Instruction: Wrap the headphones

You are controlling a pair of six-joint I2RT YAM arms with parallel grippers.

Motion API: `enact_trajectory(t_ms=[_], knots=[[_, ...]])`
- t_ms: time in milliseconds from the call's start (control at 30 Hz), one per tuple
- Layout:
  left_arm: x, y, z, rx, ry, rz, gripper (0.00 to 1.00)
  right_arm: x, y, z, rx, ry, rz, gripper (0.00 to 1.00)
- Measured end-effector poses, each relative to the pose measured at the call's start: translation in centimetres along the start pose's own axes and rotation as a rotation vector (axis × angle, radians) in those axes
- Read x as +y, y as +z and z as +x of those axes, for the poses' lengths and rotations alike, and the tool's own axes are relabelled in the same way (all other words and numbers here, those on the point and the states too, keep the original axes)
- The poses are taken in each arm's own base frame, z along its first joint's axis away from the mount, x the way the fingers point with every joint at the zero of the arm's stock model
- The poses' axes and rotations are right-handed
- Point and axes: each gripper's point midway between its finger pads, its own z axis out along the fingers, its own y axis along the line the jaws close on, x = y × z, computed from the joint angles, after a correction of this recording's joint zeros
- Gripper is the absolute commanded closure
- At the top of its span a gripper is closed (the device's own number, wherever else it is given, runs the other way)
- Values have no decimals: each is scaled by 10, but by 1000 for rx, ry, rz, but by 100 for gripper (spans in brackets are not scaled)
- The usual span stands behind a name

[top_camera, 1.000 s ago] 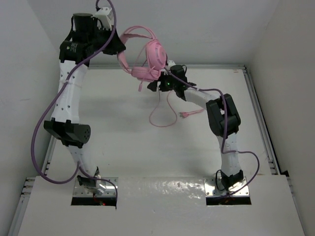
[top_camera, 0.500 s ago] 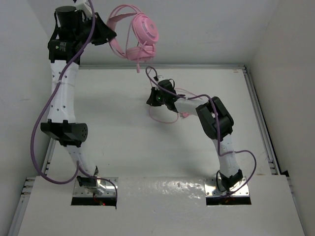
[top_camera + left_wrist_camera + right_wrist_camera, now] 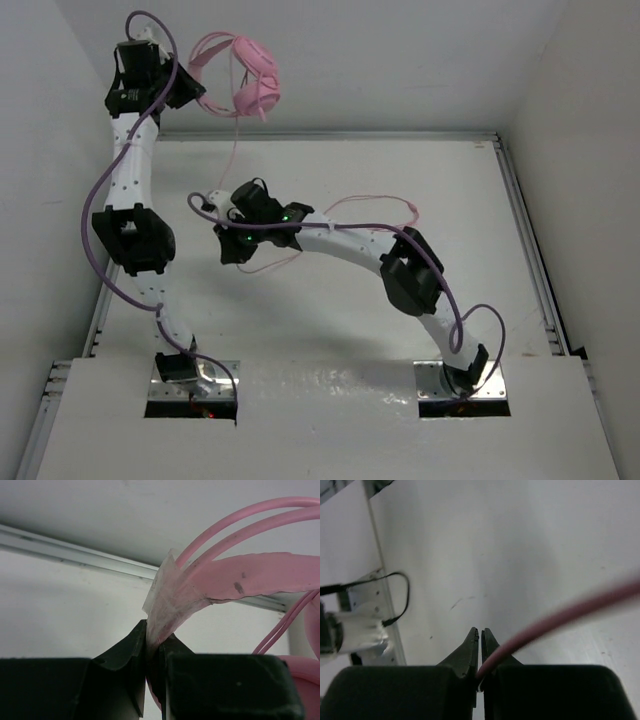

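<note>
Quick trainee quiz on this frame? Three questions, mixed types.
1. True or false: the left gripper is shut on the headband of the pink over-ear headphones.
2. The right gripper pinches: A the thin pink cord; B the headband; C nothing.
3. Short answer: are the headphones resting on the white table or lifted off it?

Key: 1 true; 2 A; 3 lifted off it.
</note>
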Motion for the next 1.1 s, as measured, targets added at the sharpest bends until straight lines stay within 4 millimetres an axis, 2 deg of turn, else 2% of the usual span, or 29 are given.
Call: enact_trajectory(t_ms=[100,200,233,333,433,500,567,633,700,733,800,933,1033,1100], knots=[[23,15,9,3,55,-78,100,31,-14,-1,41,-81,-52,100],[46,24,21,7,163,-178,100,39,-38,-13,48,-121,-52,100],[55,27,21,-3,230,-219,100,41,-47,-23,37,-132,-43,100],[69,40,47,31,398,-305,100,44,-85,-67,-44,-192,20,100],[83,48,98,149,570,-345,100,32,-139,-112,-140,-253,168,100],[88,49,137,251,670,-331,100,8,-186,-135,-187,-271,345,100],[87,45,168,340,756,-289,100,-22,-231,-146,-202,-264,526,100],[81,38,178,371,815,-251,100,-54,-265,-142,-178,-240,666,100],[69,31,171,360,872,-208,100,-90,-292,-133,-140,-216,797,100],[59,27,166,346,905,-175,100,-99,-299,-132,-131,-212,833,100],[36,15,158,322,967,-114,100,-139,-327,-123,-89,-196,971,100],[-9,-10,158,310,1027,23,100,-190,-361,-114,-72,-140,1093,100],[-45,-21,167,319,1016,133,100,-224,-374,-103,-99,-58,1106,100],[-67,-30,167,331,978,199,100,-243,-372,-91,-122,6,1077,100]])
